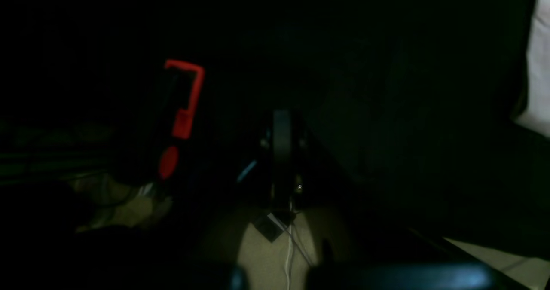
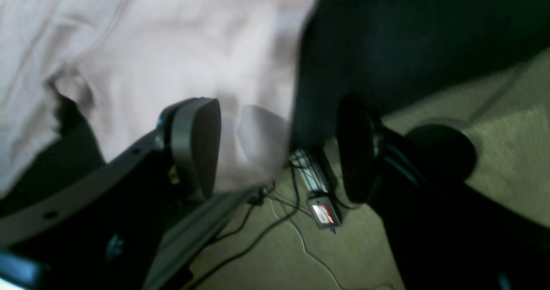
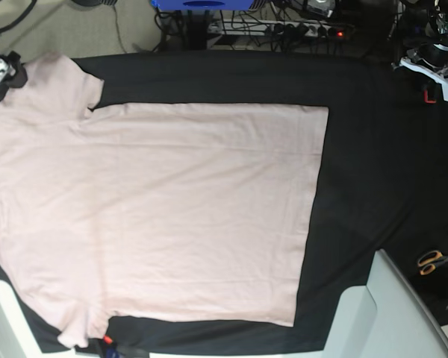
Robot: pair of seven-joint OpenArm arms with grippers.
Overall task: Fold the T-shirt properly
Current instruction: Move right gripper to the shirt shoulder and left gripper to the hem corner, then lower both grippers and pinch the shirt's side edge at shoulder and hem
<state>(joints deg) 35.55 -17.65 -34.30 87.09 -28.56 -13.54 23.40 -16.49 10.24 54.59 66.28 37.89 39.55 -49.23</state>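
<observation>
Your right arm sits at the base view's top-left corner, its right gripper point(image 2: 279, 152) just inside the table edge by the upper sleeve. In its wrist view the jaws stand wide apart, one grey pad point(image 2: 197, 146) on the left, one dark pad on the right. A blurred pale fold of the T-shirt point(image 3: 157, 209) lies between them against the grey pad, but you can't tell whether it's pinched or just in front; the jaws aren't closed on it.

Your left arm point(image 3: 433, 63) is parked at the top-right corner of the base view, well apart from the shirt. Its wrist view is nearly black: you only make out a red bracket point(image 1: 184, 96), a dark upright post point(image 1: 281, 152) and a sliver of pale fabric at the right edge. The left gripper's fingers don't show clearly there; it's fully closed, with nothing seen in it.

One T-shirt, pale pink, spread flat on the black cloth point(image 3: 358, 149), filling the left and middle of the table. Two sleeves show, one at the top left, one at the bottom left; the straight hem runs down the right side. One pair of scissors point(image 3: 433, 261) with orange handles lies at the right edge, well clear of the shirt. A power strip point(image 2: 320, 195) and cables lie on the floor beyond the table.
</observation>
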